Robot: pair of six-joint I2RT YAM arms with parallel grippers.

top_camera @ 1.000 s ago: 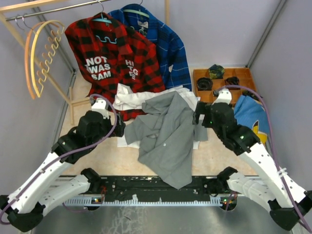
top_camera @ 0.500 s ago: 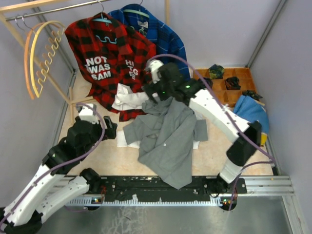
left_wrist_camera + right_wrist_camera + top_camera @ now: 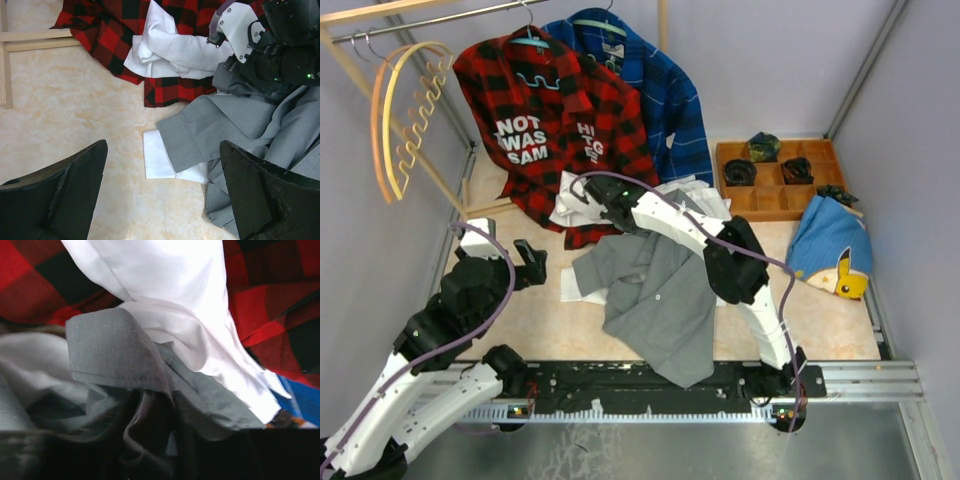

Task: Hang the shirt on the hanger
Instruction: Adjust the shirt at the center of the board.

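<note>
The grey shirt lies crumpled in the middle of the table, its sleeve cuff resting over a white cuff. My right gripper reaches across to the collar end. In the right wrist view, grey collar fabric gathers into folds between the dark jaws of the right gripper, which is shut on it. My left gripper hovers left of the shirt. In its wrist view the left gripper is open over bare table. The pale hanger hangs on the rail at the far left.
A white shirt lies under the grey one. The red-black plaid shirt and a blue shirt hang behind. A wooden tray and a blue cloth sit at the right. A wooden rack foot lies at the left.
My right arm swung from the right side across to the shirt's collar and its jaws closed on the fabric. The left arm drew back leftward and stayed open.
</note>
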